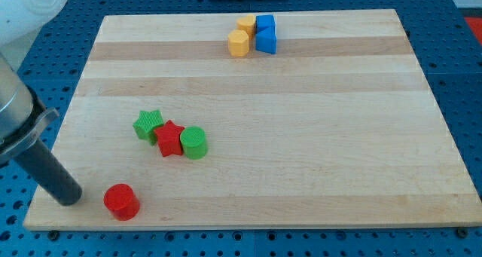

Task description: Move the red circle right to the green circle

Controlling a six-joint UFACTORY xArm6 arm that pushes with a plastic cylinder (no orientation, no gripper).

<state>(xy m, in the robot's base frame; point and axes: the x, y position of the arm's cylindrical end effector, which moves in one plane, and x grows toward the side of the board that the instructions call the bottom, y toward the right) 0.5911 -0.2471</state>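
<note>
The red circle [121, 202] lies near the board's bottom left corner. The green circle [193, 142] lies up and to the right of it, touching the red star [170, 139] on its left. My tip [71, 197] rests on the board just left of the red circle, with a small gap between them. The rod slants up to the view's left edge.
A green star [148, 125] touches the red star's left side. At the board's top middle, two yellow blocks [239, 44] [247, 25] sit against two blue blocks [265, 23] [266, 41]. The wooden board [301, 136] ends just below the red circle.
</note>
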